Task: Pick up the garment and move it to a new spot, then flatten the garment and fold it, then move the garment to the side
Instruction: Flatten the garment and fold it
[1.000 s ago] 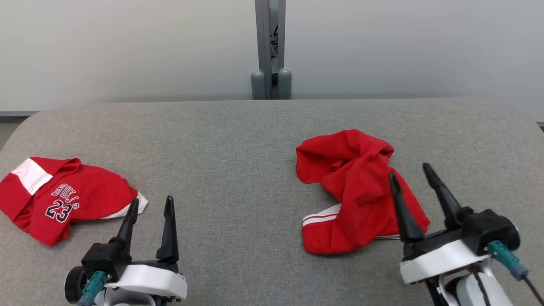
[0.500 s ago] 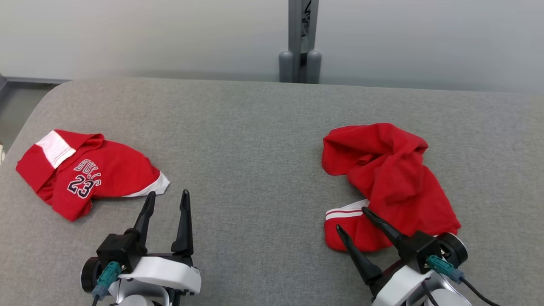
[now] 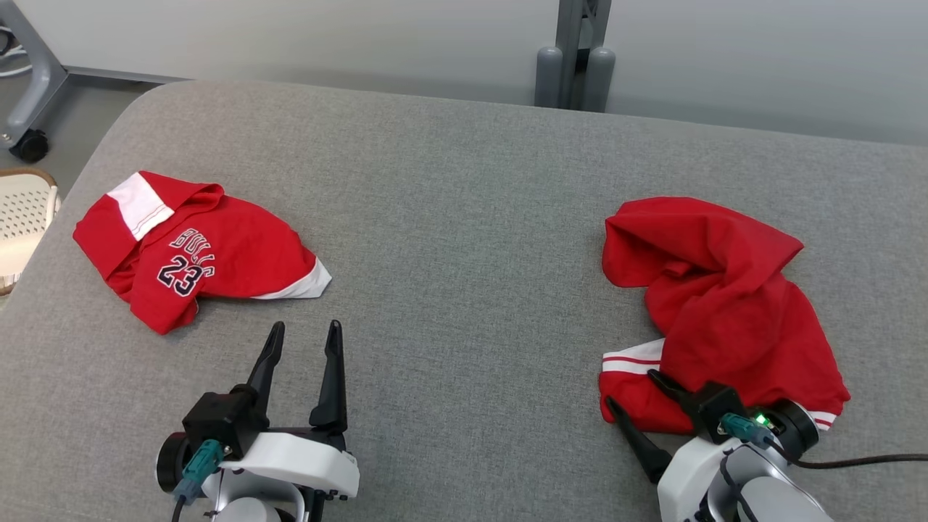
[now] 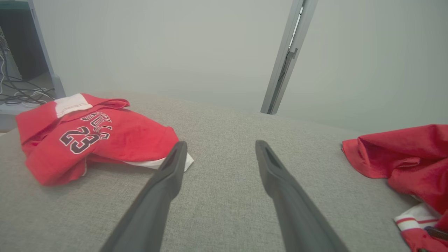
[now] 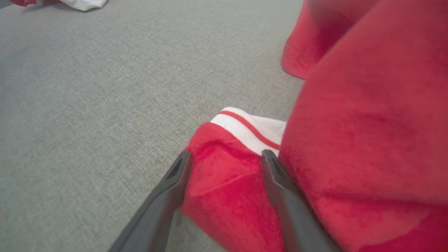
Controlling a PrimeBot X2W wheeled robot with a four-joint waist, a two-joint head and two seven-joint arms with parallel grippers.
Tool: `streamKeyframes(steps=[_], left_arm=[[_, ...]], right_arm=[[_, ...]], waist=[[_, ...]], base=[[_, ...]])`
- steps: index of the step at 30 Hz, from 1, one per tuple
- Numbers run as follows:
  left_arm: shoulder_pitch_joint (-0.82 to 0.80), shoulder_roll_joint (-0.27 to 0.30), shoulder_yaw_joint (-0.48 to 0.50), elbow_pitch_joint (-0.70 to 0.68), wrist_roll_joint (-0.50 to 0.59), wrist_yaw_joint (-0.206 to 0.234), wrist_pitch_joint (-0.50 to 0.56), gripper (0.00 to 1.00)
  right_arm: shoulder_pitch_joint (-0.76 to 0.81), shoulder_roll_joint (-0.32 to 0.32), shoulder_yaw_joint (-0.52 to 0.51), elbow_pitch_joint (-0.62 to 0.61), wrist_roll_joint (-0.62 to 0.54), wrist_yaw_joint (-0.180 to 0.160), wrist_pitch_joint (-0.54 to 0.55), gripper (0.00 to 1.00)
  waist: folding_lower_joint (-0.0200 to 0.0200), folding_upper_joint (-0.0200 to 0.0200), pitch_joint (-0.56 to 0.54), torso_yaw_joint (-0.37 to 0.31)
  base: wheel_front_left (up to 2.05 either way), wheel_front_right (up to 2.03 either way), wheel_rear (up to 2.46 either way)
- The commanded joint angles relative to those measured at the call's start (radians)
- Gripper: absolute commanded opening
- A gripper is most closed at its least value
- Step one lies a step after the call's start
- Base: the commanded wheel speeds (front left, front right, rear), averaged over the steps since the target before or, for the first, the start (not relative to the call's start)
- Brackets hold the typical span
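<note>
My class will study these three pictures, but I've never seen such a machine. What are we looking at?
A two-armed robot. The wide picture comes from its head camera, looking down at a grey padded table. The other two come from wrist cameras, each looking along that hand's two dark fingers. On the table lie a red jersey numbered 23, left, and a crumpled red garment, right. The left hand is open over bare table. The right hand is open, fingers either side of a fold of the crumpled garment. Nothing is held.
</note>
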Motion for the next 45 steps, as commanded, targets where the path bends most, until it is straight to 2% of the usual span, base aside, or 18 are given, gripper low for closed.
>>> streamKeyframes(steps=[1, 2, 3, 4, 5, 12, 18, 23, 28, 31, 33, 36, 41, 45], left_arm=[[-0.019, 0.003, -0.002, 0.0, -0.008, 0.008, -0.004, 1.0], [-0.02, 0.003, -0.004, 0.0, -0.01, 0.009, -0.004, 1.0], [-0.021, 0.003, -0.005, 0.0, -0.01, 0.009, -0.004, 1.0], [-0.022, 0.003, -0.006, 0.001, -0.008, 0.009, -0.004, 1.0], [-0.023, 0.003, -0.007, 0.003, -0.008, 0.009, -0.004, 1.0], [-0.023, 0.003, -0.012, 0.012, -0.007, 0.009, -0.004, 1.0], [-0.011, 0.003, -0.006, 0.015, 0.001, 0.005, -0.004, 1.0], [-0.002, 0.003, 0.0, 0.02, -0.002, 0.0, -0.004, 1.0], [0.015, 0.003, 0.008, 0.021, -0.005, -0.005, -0.004, 1.0], [0.023, 0.003, 0.016, 0.021, -0.006, -0.006, -0.004, 1.0], [0.023, 0.003, 0.019, 0.02, -0.007, -0.007, -0.003, 1.0], [0.033, 0.003, 0.027, 0.016, -0.011, -0.008, -0.004, 1.0], [0.035, 0.003, 0.029, 0.007, -0.015, -0.006, -0.004, 1.0], [0.018, 0.003, 0.016, 0.009, -0.016, -0.009, -0.004, 1.0]], right_arm=[[-0.006, -0.001, 0.001, 0.022, 0.003, 0.0, 0.012, 1.0], [-0.009, 0.001, 0.005, 0.033, 0.007, 0.0, 0.017, 1.0], [-0.014, 0.002, 0.009, 0.042, 0.008, 0.0, 0.017, 0.49], [-0.017, 0.003, 0.013, 0.05, 0.011, 0.0, 0.016, 0.37], [-0.019, 0.005, 0.017, 0.055, 0.013, 0.0, 0.013, 0.0], [-0.041, 0.014, 0.04, 0.058, 0.051, 0.0, -0.013, 0.0], [-0.075, 0.028, 0.093, -0.034, 0.117, 0.0, -0.041, 0.0], [-0.146, 0.024, 0.153, -0.187, 0.211, 0.0, -0.05, 0.0], [-0.235, 0.006, 0.177, -0.419, 0.351, 0.0, -0.051, 0.0], [-0.283, -0.01, 0.133, -0.559, 0.43, 0.0, -0.051, 0.0], [-0.294, -0.009, 0.111, -0.601, 0.454, 0.0, -0.051, 0.0], [-0.3, -0.01, -0.005, -0.681, 0.52, 0.0, -0.049, 0.0], [-0.243, -0.08, -0.123, -0.6, 0.543, 0.0, -0.049, 0.0], [-0.193, -0.147, -0.211, -0.421, 0.577, 0.0, -0.049, 0.0]], waist=[[0.0, 0.0, 0.004, 0.004], [0.0, 0.0, 0.005, 0.005], [0.0, 0.0, 0.006, 0.005], [0.0, 0.0, 0.006, 0.005], [0.0, 0.0, 0.006, 0.005], [0.0, 0.0, -0.011, -0.005], [0.0, 0.0, -0.034, -0.016], [0.0, 0.0, -0.059, -0.023], [0.0, 0.0, -0.089, -0.028], [0.0, 0.0, -0.104, -0.034], [0.0, 0.0, -0.109, -0.036], [0.0, 0.0, -0.118, -0.043], [0.0, 0.0, -0.113, -0.057], [0.0, 0.0, -0.088, -0.07]], base=[[0.0, 0.0, 0.0], [0.0, 0.0, 0.0], [0.0, 0.0, 0.0], [0.0, 0.0, 0.0], [0.0, 0.0, 0.0], [0.0, 0.0, 0.0], [0.0, 0.0, 0.0], [0.0, 0.0, 0.0], [0.0, 0.0, 0.0], [0.0, 0.0, 0.0], [0.0, 0.0, 0.0], [0.0, 0.0, 0.0], [0.0, 0.0, 0.0], [0.0, 0.0, 0.0]])
